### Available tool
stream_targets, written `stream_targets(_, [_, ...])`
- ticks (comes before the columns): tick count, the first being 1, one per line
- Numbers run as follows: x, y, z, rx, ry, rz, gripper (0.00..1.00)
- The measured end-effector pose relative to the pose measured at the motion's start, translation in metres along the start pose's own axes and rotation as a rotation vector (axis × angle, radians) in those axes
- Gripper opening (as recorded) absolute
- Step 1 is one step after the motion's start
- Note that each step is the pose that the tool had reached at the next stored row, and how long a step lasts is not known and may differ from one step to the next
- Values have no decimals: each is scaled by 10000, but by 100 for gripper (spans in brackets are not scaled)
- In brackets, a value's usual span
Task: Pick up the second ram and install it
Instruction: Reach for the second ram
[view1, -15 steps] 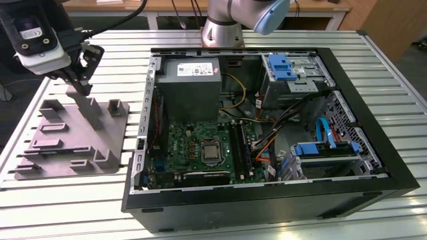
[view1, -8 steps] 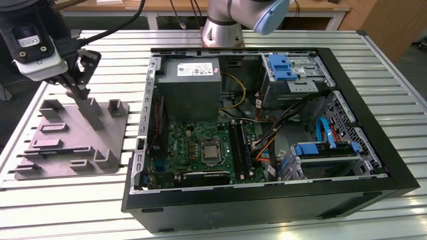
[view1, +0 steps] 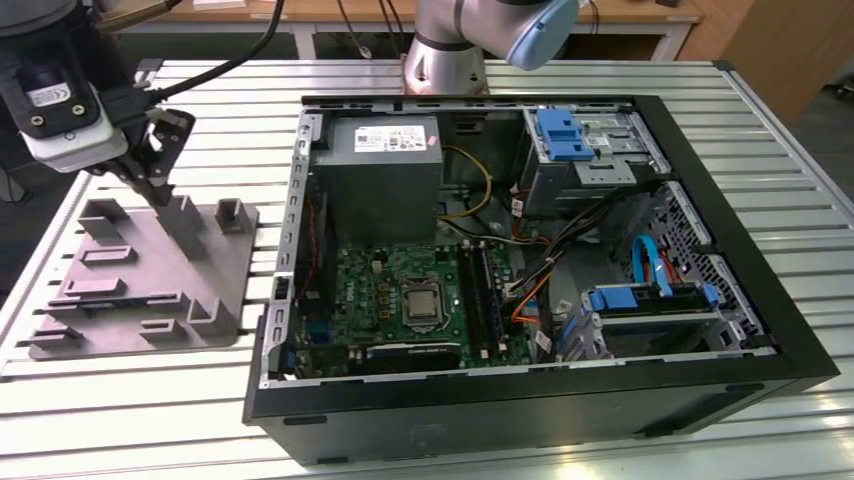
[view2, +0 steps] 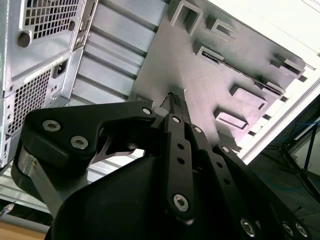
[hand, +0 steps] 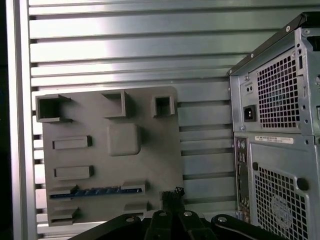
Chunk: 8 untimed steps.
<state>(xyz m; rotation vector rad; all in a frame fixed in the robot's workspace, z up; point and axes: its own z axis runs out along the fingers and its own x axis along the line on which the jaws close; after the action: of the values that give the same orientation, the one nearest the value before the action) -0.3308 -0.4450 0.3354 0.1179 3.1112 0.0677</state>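
Pick-up was in hand: the black gripper (view1: 163, 190), jaws pressed together and empty, hung above the grey plastic holder tray (view1: 134, 280) where the slim blue-green memory stick (hand: 95, 191) lay slotted, so grasping called for spreading them.

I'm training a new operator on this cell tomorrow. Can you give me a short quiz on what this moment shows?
1. True or false: the gripper is carrying the memory stick.
2. Where does the memory stick lie? A. in a motherboard slot; B. in the grey tray; C. on the bare table slats.
3. Fill in: in the exterior view, the grey tray sits on the exterior view's ____ of the open computer case.
Key: 1 false; 2 B; 3 left.
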Motion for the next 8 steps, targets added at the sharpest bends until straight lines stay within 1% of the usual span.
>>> stream_targets(8, [75,-21,60,0,1,-1,10])
